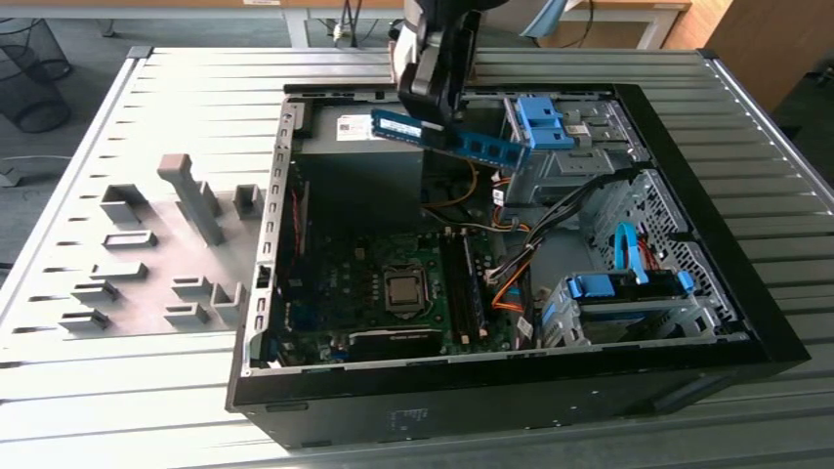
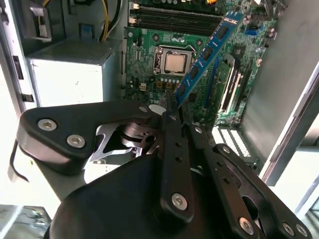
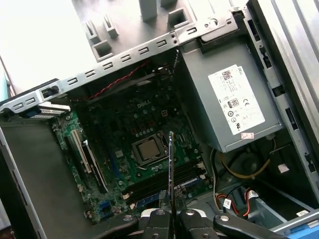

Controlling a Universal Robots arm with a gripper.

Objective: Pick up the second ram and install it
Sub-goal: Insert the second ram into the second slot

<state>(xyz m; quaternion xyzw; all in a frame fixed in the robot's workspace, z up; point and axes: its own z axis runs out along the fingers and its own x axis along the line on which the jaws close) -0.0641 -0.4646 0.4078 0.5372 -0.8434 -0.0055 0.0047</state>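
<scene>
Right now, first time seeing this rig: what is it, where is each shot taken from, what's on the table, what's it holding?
It is one robot arm ending in a two-fingered hand. The exterior view comes from a camera off the arm, looking down at a slatted metal table. On the table lies an open computer case, with grey fixture blocks beside it, on the exterior view's left. Both wrist views come from cameras riding on the arm. They look past the hand into the case, at the green motherboard and the grey power supply. The hand is shut on the second ram, a thin blue-green memory stick. It is held in the air above the case, not in the long black slots.
</scene>
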